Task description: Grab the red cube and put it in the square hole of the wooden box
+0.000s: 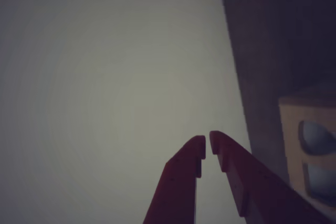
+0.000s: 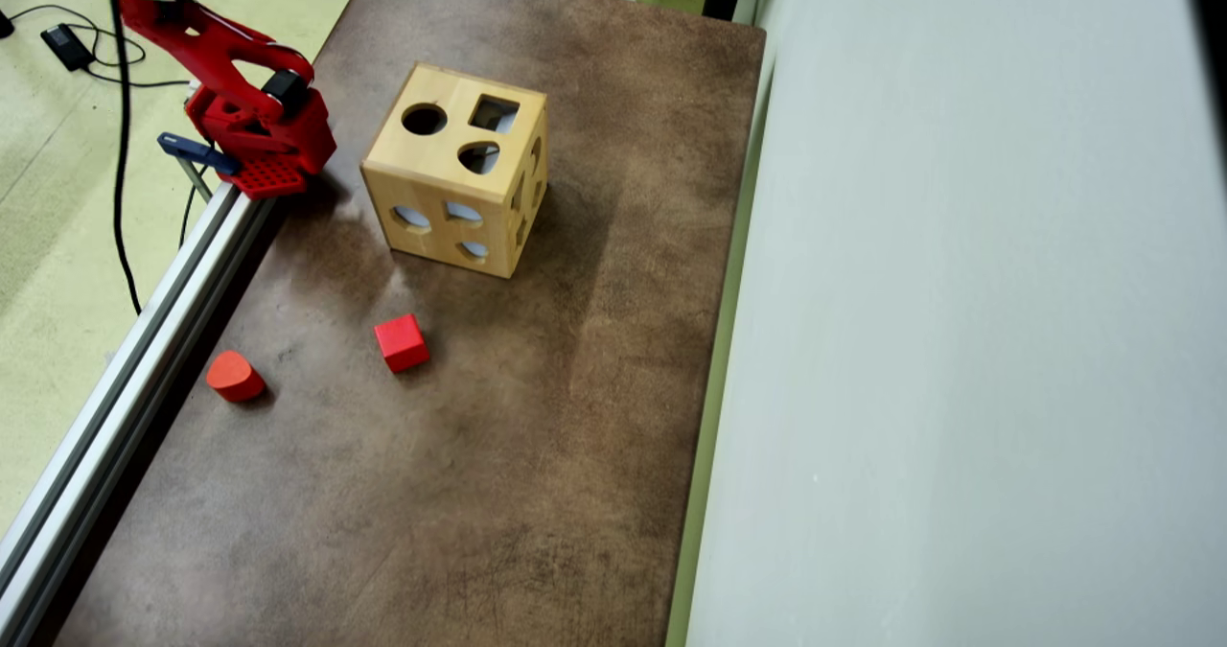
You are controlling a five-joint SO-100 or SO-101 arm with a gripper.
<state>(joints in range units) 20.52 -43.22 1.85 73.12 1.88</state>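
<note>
The red cube [image 2: 402, 342] lies on the brown table in the overhead view, a little in front of the wooden box [image 2: 451, 173]. The box's top face carries the square hole [image 2: 494, 113] beside a round and a rounded-triangle cutout. In the wrist view my gripper [image 1: 207, 142] is shut with nothing between its dark red fingers [image 1: 181, 182], held in the air facing a pale wall. A corner of the wooden box [image 1: 294, 129] shows at the right edge there. The cube does not show in the wrist view. The arm's base [image 2: 259, 129] is clamped at the table's upper left.
An orange-red rounded block [image 2: 234, 376] lies near the table's left edge. An aluminium rail [image 2: 144, 340] runs along that edge. A pale wall panel [image 2: 959, 340] borders the table on the right. Cables [image 2: 86, 48] lie on the floor at upper left.
</note>
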